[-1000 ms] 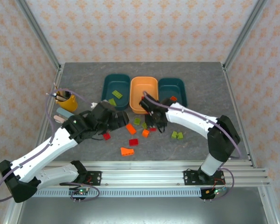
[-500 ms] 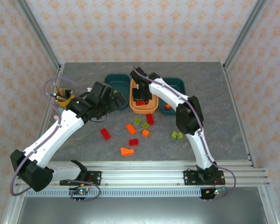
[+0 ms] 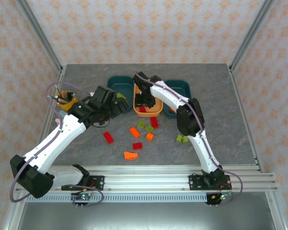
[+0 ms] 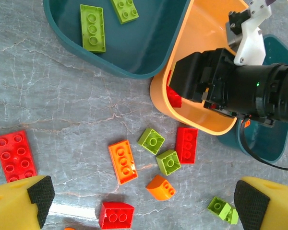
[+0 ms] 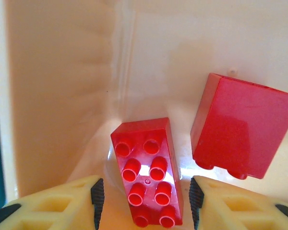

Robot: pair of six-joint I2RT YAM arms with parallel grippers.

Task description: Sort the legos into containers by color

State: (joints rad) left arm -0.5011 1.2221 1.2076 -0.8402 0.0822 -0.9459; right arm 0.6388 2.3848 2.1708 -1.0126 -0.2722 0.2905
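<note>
Grey marbled tabletop (image 3: 230, 110), boxed in by cream walls with an orange pattern, seen from above with two white robot arms bolted at the near edge. Nearest the bases, loose legos lie scattered mid-table: an orange wedge (image 3: 130, 155), red, orange and small green bricks, and a green pair (image 3: 182, 139) off to the right. Beyond them three trays sit side by side: left teal tray (image 3: 117, 84), orange tray (image 3: 153, 112), right teal tray (image 3: 182, 88).

From overhead, both arms' black heads cover much of what lies in the trays. The left wrist camera looks down at a slant and brings out two green bricks (image 4: 92, 27) on the left teal tray's floor. It also shows the right arm's black head lowered into the orange tray. The left gripper (image 4: 145, 203) is spread wide and empty, its yellow fingers at the lower corners, with loose bricks on the table under the gap.

The right wrist camera gives the close detail. A red eight-stud brick (image 5: 146, 163) lies studs-up on the orange tray's floor between the fingers of the right gripper (image 5: 146, 199). The jaws are parted and not pinching it, and bright tray floor shows at its left side. A second red brick (image 5: 242, 124) lies just beside it, farther in and to the right, tipped with a smooth face showing.
</note>
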